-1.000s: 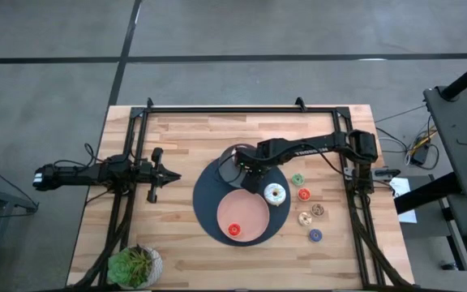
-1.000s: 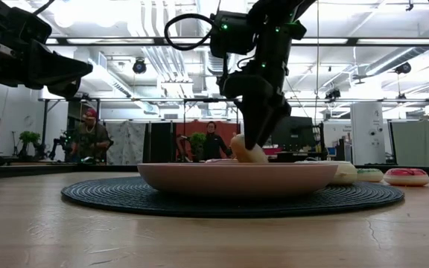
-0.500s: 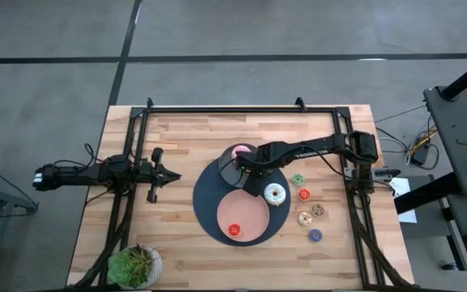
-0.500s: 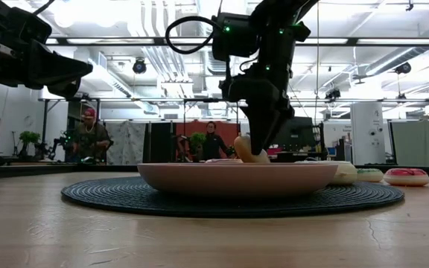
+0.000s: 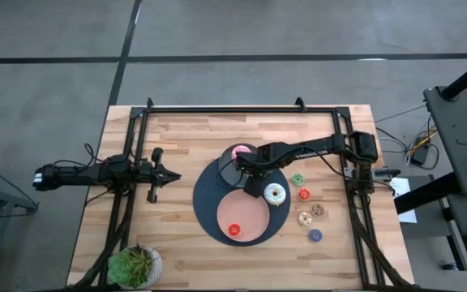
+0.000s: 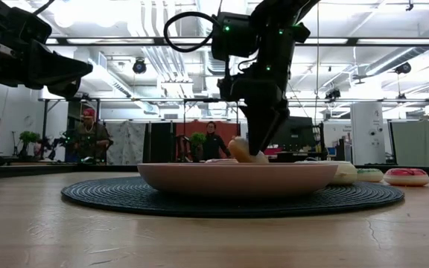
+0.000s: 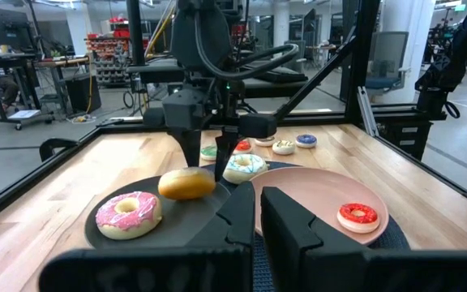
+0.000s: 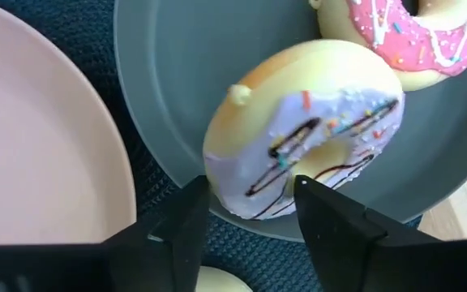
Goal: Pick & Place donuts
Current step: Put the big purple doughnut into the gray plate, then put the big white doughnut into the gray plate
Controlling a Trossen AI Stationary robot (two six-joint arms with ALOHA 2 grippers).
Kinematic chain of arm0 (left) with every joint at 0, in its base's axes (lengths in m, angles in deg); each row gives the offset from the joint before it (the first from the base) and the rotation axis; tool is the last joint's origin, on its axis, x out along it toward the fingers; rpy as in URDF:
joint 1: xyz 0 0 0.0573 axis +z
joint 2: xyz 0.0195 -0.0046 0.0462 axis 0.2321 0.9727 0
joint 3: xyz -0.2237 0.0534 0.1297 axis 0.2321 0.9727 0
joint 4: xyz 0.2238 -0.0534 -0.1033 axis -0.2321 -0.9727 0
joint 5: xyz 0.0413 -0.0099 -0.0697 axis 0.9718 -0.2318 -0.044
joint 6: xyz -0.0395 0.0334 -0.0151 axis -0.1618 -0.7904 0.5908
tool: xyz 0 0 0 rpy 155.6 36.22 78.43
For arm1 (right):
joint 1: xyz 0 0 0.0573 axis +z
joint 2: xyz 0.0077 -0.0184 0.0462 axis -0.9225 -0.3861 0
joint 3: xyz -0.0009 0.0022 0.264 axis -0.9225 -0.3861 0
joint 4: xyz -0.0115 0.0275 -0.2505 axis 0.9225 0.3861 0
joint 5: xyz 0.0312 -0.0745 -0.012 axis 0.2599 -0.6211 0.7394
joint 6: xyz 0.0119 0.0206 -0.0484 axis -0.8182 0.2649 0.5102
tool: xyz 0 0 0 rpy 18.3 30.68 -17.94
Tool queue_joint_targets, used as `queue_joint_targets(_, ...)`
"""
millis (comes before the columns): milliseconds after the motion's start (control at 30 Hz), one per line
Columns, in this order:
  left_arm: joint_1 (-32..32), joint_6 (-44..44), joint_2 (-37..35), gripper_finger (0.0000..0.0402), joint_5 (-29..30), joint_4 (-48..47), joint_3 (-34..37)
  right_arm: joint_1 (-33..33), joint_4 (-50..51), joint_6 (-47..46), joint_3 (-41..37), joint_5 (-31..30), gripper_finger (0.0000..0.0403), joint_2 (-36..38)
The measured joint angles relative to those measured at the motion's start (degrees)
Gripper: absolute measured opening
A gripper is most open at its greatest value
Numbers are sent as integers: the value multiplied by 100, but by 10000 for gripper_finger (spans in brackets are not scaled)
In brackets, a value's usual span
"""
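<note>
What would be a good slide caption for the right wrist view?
Robot's right hand holds a lilac-frosted donut above a grey plate.

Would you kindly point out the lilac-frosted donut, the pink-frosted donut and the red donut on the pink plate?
lilac-frosted donut (image 8: 314, 150): right wrist view, on its frosting beside the hole.
pink-frosted donut (image 7: 128, 213): left wrist view, on its frosted top.
red donut (image 7: 357, 216): left wrist view, on its ring.

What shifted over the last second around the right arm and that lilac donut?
The right gripper shifted slightly over the grey plate, uncovering the pink donut. Its fingers straddle the lilac donut, which sits tilted over the grey plate; whether it is gripped or released is unclear. Unchanged: the left gripper parked at the left, the red donut, white donut and small donuts.
</note>
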Motion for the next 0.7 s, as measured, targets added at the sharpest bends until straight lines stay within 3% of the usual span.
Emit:
queue_joint_targets(367,0,-1,0,0,0,-1,-2,-2,-1,15,0,-4,239,-7)
queue_joint_targets(700,2,-2,0,0,-2,0,0,-22,127,357,-92,-9,256,423)
